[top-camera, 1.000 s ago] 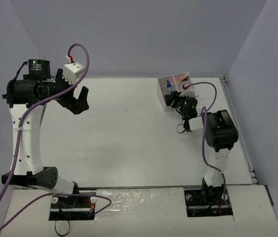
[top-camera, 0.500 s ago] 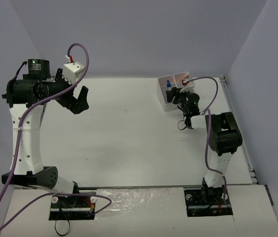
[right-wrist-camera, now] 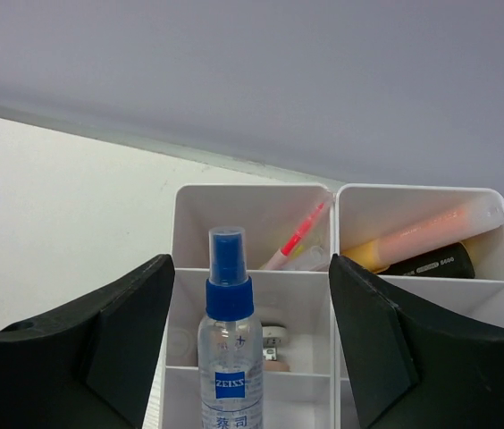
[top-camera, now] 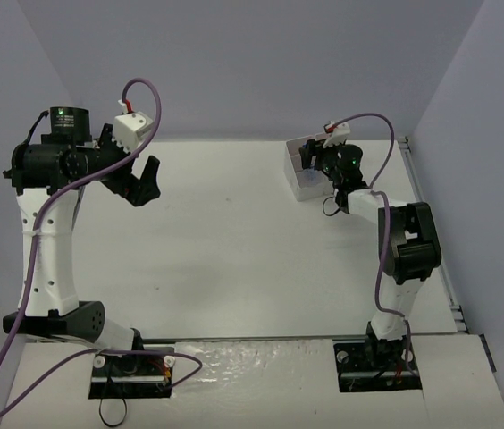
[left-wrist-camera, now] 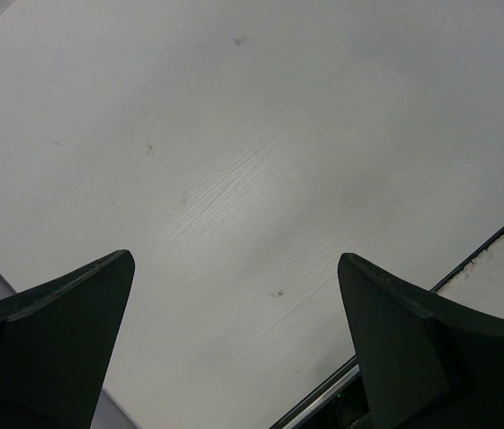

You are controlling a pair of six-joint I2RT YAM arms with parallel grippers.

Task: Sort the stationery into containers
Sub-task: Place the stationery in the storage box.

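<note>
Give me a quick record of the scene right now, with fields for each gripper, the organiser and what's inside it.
left gripper: open, empty, above the table
right gripper: open, a finger on either side of the spray bottle, not touching it
spray bottle: upright in the left column of the organiser box
far compartment, left column: pink pen, leaning
far compartment, right column: peach highlighter and orange-black highlighter

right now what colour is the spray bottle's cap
Blue; the cap shows best in the right wrist view.
</note>
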